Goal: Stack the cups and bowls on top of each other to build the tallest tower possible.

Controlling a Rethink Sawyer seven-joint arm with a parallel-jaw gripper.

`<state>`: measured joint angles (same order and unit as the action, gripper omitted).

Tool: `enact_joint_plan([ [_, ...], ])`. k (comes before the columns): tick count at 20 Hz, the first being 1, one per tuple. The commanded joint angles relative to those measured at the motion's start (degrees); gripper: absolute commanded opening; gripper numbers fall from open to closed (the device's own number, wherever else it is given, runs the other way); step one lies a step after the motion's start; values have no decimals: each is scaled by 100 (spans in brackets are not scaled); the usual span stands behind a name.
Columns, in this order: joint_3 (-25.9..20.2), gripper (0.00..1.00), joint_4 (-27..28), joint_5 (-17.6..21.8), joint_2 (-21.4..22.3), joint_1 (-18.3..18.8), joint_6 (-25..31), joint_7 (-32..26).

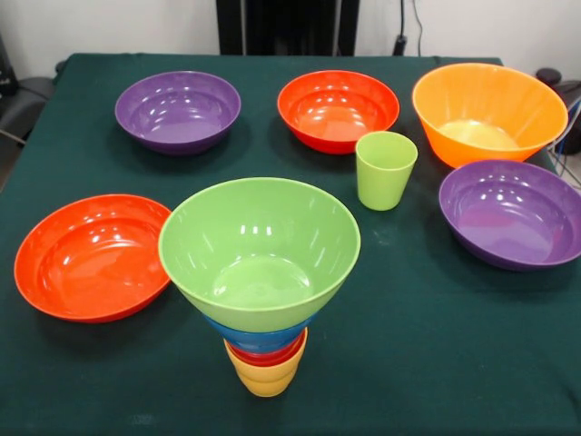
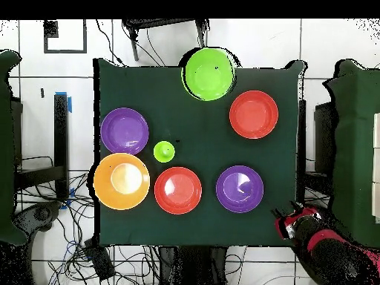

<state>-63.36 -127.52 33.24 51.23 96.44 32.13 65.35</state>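
Green table (image 1: 436, 363) | tower (image 1: 260, 272) far from drawn-back hand (image 2: 286, 221)

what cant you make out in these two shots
- Gripper, overhead view: it shows at the table's corner, fingers open. The front view lacks it.
- Tower: in the overhead view the green bowl hides every piece beneath.
- Red cup, front view: only a sliver shows between blue bowl and yellow cup.

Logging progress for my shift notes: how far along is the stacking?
Done: the tower holds four pieces, topped by the green bowl. In hand: nothing; the gripper sits off the table's corner. Left: green cup, orange bowl, two purple and two red bowls.
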Motion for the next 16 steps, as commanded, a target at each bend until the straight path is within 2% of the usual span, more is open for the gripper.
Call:
enact_joint_plan([
  [1, 134, 100, -155, 695, -598, 139, -27, -736],
  [10, 136, 100, 28, 954, -940, 557, 198, -922],
  [16, 190, 100, 193, 1128, -1250, 664, 202, -931],
])
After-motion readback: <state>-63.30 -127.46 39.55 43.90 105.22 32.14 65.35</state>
